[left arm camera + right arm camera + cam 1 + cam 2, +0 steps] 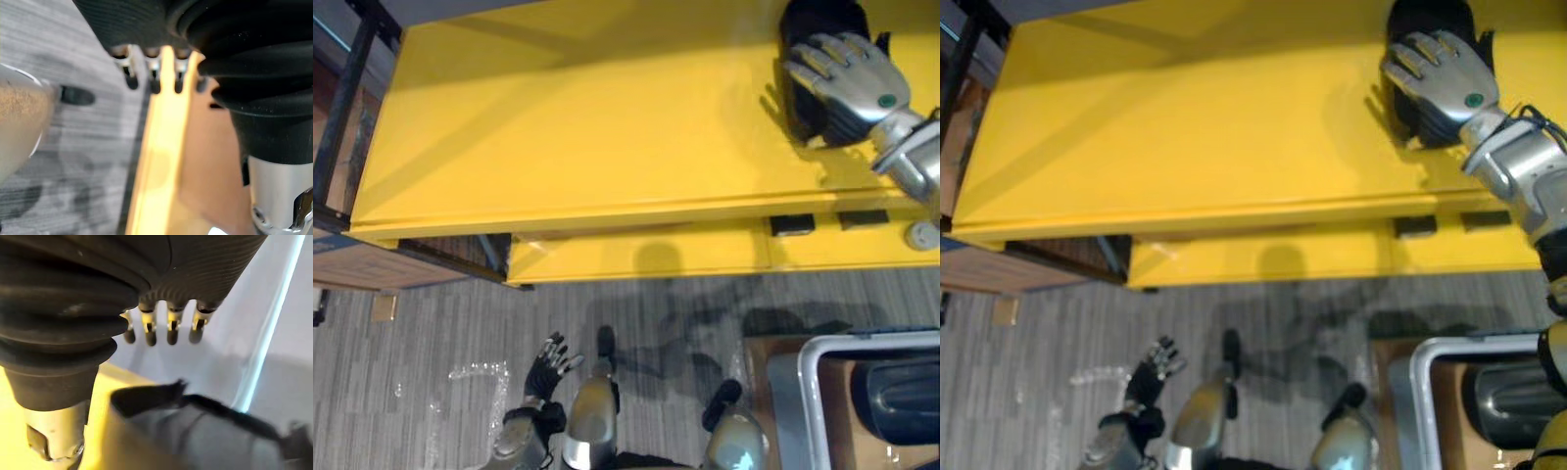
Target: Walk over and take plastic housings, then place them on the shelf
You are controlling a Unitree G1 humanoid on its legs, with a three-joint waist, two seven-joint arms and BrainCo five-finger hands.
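**Right hand moves over the housing atop the yellow shelf**

A black plastic housing (818, 18) sits on the top of the yellow shelf (587, 127), near its far right end. The right hand (847, 73) moves just over it, palm down. In the right wrist view its fingers (171, 328) reach out straight past the housing's dark edge, so the hand is open and not clasped round the part.

The left hand (548, 367) hangs low over the grey floor (440, 333), well apart from the shelf, its fingers spread and holding nothing.

At the lower right stands a white-rimmed bin (862, 343) with another dark part (901, 392) inside. A lower yellow ledge (636, 255) juts out beneath the shelf top.
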